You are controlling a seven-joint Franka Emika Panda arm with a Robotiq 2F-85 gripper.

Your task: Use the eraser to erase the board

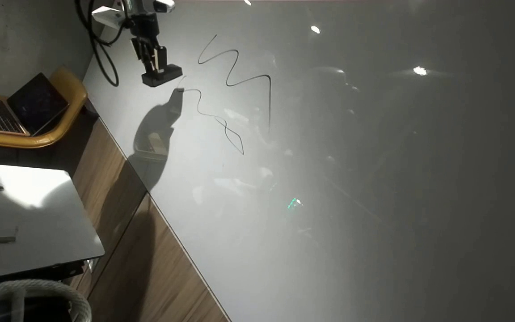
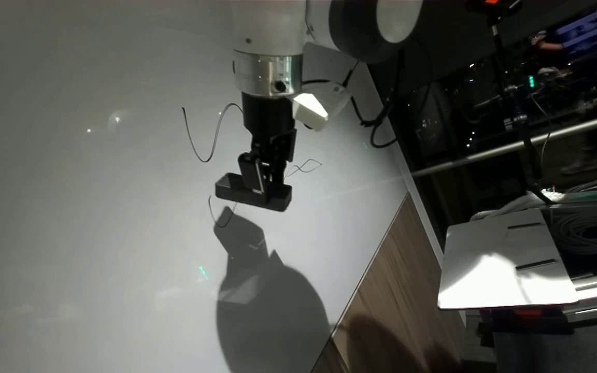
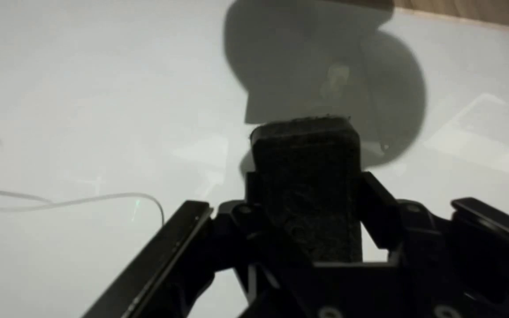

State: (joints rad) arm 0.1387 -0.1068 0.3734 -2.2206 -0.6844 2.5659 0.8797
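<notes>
The large glossy whiteboard (image 1: pixel 329 250) fills most of both exterior views (image 2: pixel 96 248) and the wrist view (image 3: pixel 60 110). It bears a dark zigzag line (image 1: pixel 270 96) and a thinner, looped wavy line (image 1: pixel 213 116). The loop's line shows at the left of the wrist view (image 3: pixel 82 201). My gripper (image 1: pixel 155 67) is shut on the eraser (image 1: pixel 163 77), a dark oblong block gripped across its middle. In an exterior view the gripper (image 2: pixel 266 184) and eraser (image 2: pixel 279 198) cover part of the lines. The eraser looks apart from the board, with its shadow offset from it.
Wood panelling (image 1: pixel 186 277) borders the board. A laptop (image 1: pixel 38 105) lies on a yellow chair (image 1: pixel 74 91). A pale table (image 1: pixel 38 232) stands near a rope-rimmed object (image 1: pixel 29 288). Cables (image 1: pixel 101 42) hang by the arm. A stand (image 2: pixel 516 114) is at the side.
</notes>
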